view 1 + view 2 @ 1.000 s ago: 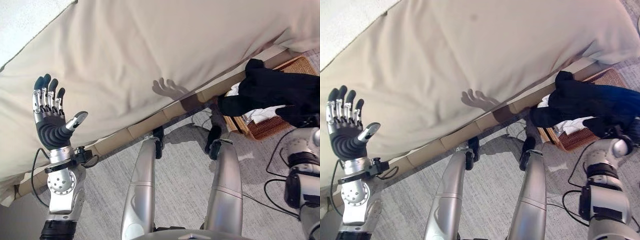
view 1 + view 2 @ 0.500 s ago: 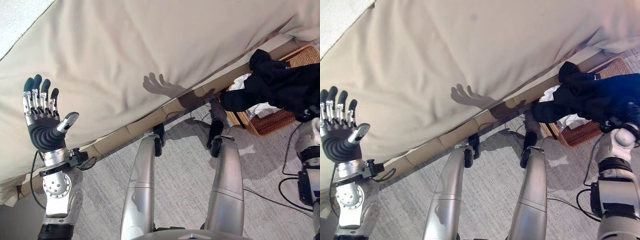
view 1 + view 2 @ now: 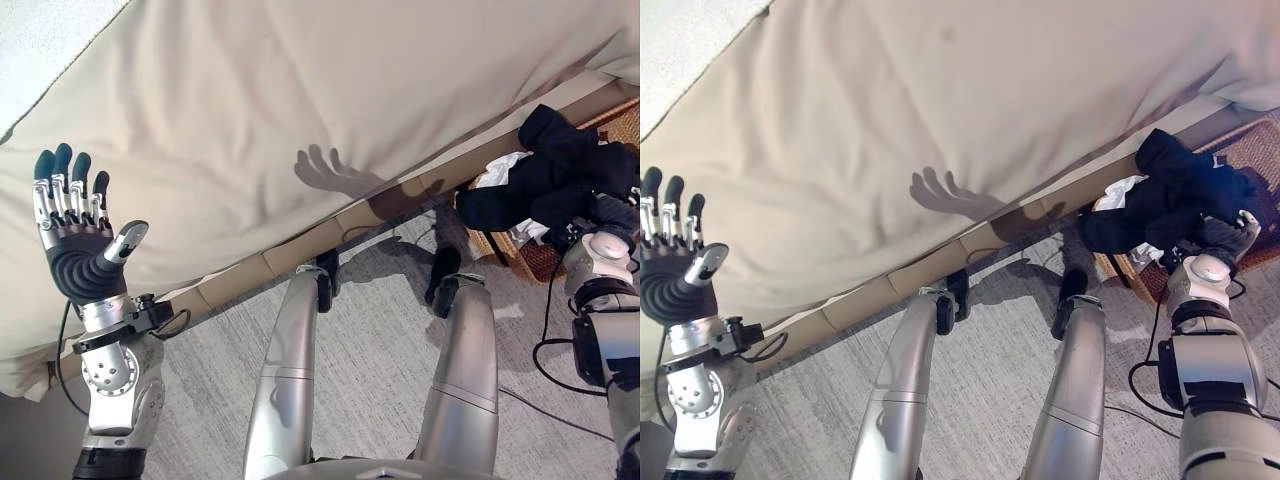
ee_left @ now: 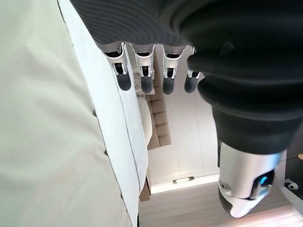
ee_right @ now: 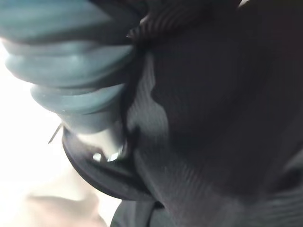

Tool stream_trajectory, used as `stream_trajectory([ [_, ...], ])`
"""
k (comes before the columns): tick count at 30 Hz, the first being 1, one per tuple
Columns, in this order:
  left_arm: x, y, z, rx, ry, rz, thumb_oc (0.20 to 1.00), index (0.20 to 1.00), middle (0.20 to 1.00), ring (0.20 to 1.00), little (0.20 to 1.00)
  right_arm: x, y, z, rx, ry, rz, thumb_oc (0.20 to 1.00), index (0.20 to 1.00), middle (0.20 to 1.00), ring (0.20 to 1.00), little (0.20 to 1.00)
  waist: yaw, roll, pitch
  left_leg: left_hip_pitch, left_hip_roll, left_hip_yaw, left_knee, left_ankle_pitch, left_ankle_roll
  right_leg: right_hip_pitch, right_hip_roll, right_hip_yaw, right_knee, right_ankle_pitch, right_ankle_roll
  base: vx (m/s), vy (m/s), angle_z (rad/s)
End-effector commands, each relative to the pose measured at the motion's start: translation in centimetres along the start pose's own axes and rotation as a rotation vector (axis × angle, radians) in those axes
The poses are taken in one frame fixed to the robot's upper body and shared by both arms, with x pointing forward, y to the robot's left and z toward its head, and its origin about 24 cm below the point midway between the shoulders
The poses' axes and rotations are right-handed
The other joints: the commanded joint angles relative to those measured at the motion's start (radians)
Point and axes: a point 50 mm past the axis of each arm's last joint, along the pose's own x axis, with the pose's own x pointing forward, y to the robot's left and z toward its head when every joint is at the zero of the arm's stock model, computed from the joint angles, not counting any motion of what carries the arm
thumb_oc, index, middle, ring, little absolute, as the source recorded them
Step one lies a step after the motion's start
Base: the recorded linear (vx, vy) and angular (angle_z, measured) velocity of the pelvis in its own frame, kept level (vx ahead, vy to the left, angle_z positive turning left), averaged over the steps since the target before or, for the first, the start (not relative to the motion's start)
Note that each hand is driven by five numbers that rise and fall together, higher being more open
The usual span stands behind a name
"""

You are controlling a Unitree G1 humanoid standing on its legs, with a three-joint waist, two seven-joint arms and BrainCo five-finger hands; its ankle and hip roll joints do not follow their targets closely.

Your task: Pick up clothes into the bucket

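Left eye view: left hand [image 3: 78,250] raised before the bed [image 3: 300,90], fingers [image 3: 60,190] straight and spread, holding nothing. Right hand on top of the black garment, which lies in the wicker basket [image 3: 620,125] on the floor by the bed's edge; white cloth [image 3: 500,165] already lies inside.

Right eye view: same layout; garment hangs partly over the basket's rim.

Left wrist view: fingers straight, empty.

Right wrist view: dark ribbed fabric close up; cannot tell how the fingers sit.

Step in hand, by judgement: depositing. Next calls for letting go and leaving the garment fully inside.
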Motion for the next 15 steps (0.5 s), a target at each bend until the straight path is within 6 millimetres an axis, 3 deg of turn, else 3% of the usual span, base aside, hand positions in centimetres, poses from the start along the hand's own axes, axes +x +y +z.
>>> stream_trajectory([
  [1, 0.4, 0.2, 1.9, -0.026, -0.122, 0.046, 1.0, 1.0, 1.0, 1.0, 1.0, 0.6, -1.9, 0.7, -0.033, -0.041, -0.098, 1.0, 1.0, 1.0, 1.0, 1.0, -0.016, 0.05, -0.041, -0.052, 0.004, -0.001, -0.005, 0.009, 0.014, -0.011, 0.015, 0.059, -0.051, 0.041, 0.023, 0.0, 0.0, 0.0],
  [7, 0.5, 0.3, 2.0, -0.024, -0.132, 0.063, 1.0, 1.0, 1.0, 1.0, 1.0, 0.9, -2.9, 1.1, -0.017, -0.045, -0.166, 1.0, 1.0, 1.0, 1.0, 1.0, -0.025, 0.039, -0.05, -0.049, 0.008, -0.002, -0.014, 0.012, 0.013, -0.007, 0.015, 0.055, -0.061, 0.045, 0.023, 0.0, 0.0, 0.0],
  [15, 0.8, 0.5, 2.3, -0.006, -0.157, 0.057, 1.0, 1.0, 1.0, 1.0, 1.0, 1.6, -6.0, 1.3, -0.042, -0.022, -0.289, 1.0, 1.0, 1.0, 1.0, 1.0, -0.031, 0.018, -0.091, 0.027, 0.019, 0.005, -0.113, 0.031, 0.005, 0.068, 0.008, 0.026, -0.157, 0.067, 0.032, 0.0, 0.001, 0.0],
])
